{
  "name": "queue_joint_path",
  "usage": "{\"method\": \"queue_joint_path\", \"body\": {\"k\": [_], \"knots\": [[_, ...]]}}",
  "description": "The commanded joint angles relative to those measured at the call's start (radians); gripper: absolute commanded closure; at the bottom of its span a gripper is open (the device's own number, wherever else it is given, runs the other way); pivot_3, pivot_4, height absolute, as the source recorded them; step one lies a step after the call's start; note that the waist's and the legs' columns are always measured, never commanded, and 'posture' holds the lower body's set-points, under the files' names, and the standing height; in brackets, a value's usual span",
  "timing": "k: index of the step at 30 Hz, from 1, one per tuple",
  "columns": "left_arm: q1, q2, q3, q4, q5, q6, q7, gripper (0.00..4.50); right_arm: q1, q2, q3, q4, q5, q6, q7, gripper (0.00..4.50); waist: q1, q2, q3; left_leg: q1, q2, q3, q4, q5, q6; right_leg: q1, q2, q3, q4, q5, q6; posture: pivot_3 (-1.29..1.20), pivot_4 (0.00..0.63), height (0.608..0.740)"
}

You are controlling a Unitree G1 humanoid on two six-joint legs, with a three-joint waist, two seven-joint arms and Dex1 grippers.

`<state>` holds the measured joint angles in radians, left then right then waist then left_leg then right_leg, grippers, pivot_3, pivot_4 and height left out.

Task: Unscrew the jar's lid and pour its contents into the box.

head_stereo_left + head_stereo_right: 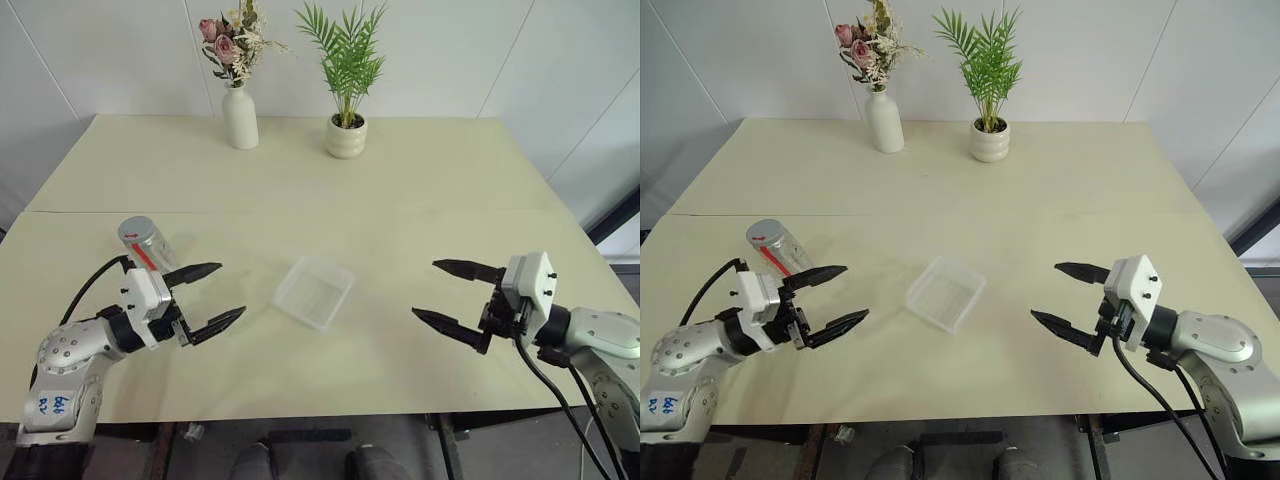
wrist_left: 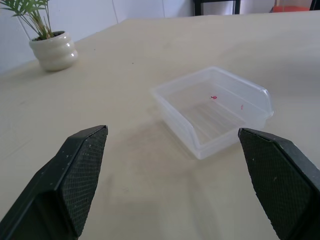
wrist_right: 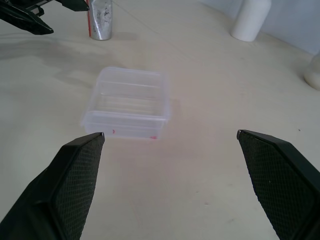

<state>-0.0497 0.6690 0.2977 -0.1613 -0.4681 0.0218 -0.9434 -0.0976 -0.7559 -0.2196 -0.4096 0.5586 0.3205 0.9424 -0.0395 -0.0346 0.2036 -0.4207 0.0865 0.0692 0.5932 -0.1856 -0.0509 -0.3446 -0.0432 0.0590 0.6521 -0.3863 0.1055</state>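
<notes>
Nothing's grabbed yet, so we're at the very start. Both the left gripper [image 1: 205, 297] and right gripper [image 1: 455, 297] hang spread wide, empty. The jar [image 1: 146, 243] stands left of the box [image 1: 314, 291], lid on. Next: probably reach for that jar.

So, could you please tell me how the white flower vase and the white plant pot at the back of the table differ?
The tall, slim white flower vase has a narrow neck, while the white plant pot is squat, rounded and ribbed. The vase holds pink and cream flowers, the pot a green palm-like plant. The vase stands to the robot's left of the pot. Both are white, upright and at the far edge of the pale table.
</notes>
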Motion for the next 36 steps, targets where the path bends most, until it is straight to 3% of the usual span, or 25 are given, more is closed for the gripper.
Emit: {"method": "queue_joint_path", "body": {"k": [1, 8, 14, 20, 36], "knots": [[0.020, 0.015, 0.049, -0.057, -0.022, 0.008, 0.024, 0.03, -0.036, 0.016, 0.020, 0.020, -0.001, -0.034, 0.019, 0.00, -0.001, 0.000, 0.000, 0.000, 0.000, 0.000, 0.000, 0.000, 0.000, 0.000, 0.000, 0.000, 0.000, 0.000, 0.000, 0.00, 0.150, 0.740], [0.184, -0.063, 0.150, -0.186, -0.003, 0.014, 0.170, 0.03, -0.162, 0.047, 0.119, 0.116, -0.004, -0.061, 0.097, 0.00, -0.019, 0.000, 0.000, 0.000, 0.001, 0.002, 0.000, -0.002, 0.000, 0.000, -0.001, 0.001, -0.001, 0.000, 0.000, 0.00, 0.150, 0.740], [0.361, -0.324, 0.249, -0.337, 0.017, 0.025, 0.488, 0.03, -0.339, 0.127, 0.233, 0.183, 0.012, -0.068, 0.202, 0.00, -0.022, -0.001, 0.000, 0.001, 0.004, 0.002, 0.002, -0.003, -0.001, 0.000, 0.002, 0.002, -0.001, 0.000, 0.000, 0.00, 0.150, 0.740], [0.298, -0.512, 0.224, -0.333, 0.107, 0.026, 0.773, 0.03, -0.513, 0.219, 0.304, 0.276, 0.002, -0.083, 0.275, 0.00, -0.011, -0.002, 0.000, 0.001, 0.003, 0.000, 0.006, -0.003, -0.001, 0.002, 0.003, 0.001, 0.000, 0.000, 0.000, 0.00, 0.150, 0.740], [-0.014, -0.385, 0.186, -0.018, 0.212, 0.011, 0.841, 0.03, -0.584, 0.298, 0.331, 0.290, -0.040, -0.072, 0.243, 0.00, -0.014, -0.005, -0.002, -0.001, 0.006, 0.003, 0.003, -0.004, -0.003, -0.003, 0.005, 0.001, 0.001, 0.000, -0.001, 0.00, 0.150, 0.740]]}}
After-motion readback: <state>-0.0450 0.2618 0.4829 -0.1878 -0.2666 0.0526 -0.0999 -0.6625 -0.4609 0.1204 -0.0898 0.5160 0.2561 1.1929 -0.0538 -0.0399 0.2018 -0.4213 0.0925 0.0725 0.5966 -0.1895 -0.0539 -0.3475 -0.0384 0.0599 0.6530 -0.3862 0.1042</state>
